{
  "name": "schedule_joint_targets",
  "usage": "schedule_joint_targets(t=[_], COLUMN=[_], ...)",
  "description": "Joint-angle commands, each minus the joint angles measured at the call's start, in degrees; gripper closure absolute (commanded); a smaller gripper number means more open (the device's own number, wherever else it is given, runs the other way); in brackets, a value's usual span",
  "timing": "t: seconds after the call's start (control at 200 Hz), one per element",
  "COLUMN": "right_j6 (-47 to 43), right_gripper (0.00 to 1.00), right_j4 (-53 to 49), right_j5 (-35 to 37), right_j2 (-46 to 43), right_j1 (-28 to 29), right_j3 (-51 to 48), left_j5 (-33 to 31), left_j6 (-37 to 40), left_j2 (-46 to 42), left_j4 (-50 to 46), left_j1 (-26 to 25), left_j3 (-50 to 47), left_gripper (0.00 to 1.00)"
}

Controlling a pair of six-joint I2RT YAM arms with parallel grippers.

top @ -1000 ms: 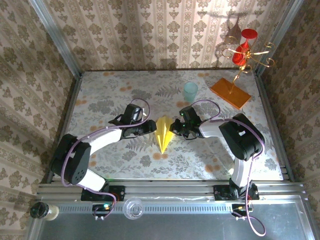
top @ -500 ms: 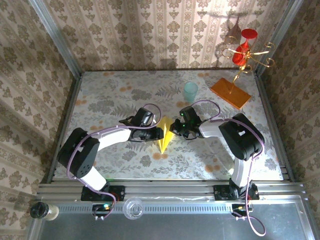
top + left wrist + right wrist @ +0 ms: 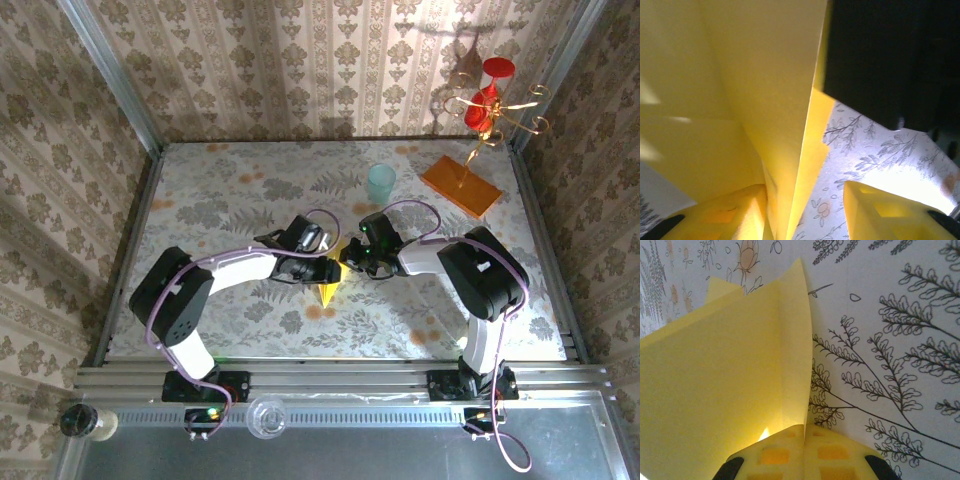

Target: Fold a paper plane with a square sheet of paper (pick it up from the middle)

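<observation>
Beyond the paper plane (image 3: 327,290) stands a cup (image 3: 380,184).

A teal cup (image 3: 381,183) stands near an orange slab (image 3: 458,187) (not touching).

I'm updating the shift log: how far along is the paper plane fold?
Done: the sheet is already a narrow, pointed paper plane with layered folds. In hand: the right end effector is shut on its edge, and the left end effector stands open with a raised flap between its fingers. Left: probably pressing that fold flat, then letting go.
</observation>
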Motion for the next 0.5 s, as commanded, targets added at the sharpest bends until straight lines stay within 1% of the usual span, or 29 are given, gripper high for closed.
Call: schedule_joint_targets(t=[0.0, 0.105, 0.275, 0.495], right_j6=[0.4, 0.4, 0.4, 0.4], right_gripper=[0.99, 0.99, 0.99, 0.99], right_j4=[0.0, 0.0, -0.2, -0.6], right_j5=[-1.0, -1.0, -1.2, -1.2], right_j2=[0.4, 0.4, 0.1, 0.0], right_j1=[-0.3, -0.3, -0.3, -0.4], right_j3=[0.5, 0.6, 0.7, 0.8], left_j5=[-3.0, -4.6, -6.0, -8.7], left_j6=[4.5, 5.6, 6.4, 7.4], left_j2=[1.0, 2.0, 4.3, 5.2], left_j4=[-4.9, -6.2, -8.0, -9.6], left_j1=[-1.4, -2.0, -2.5, -3.2], left_j3=[2.9, 3.9, 5.2, 6.5], left_gripper=[0.50, 0.47, 0.47, 0.48])
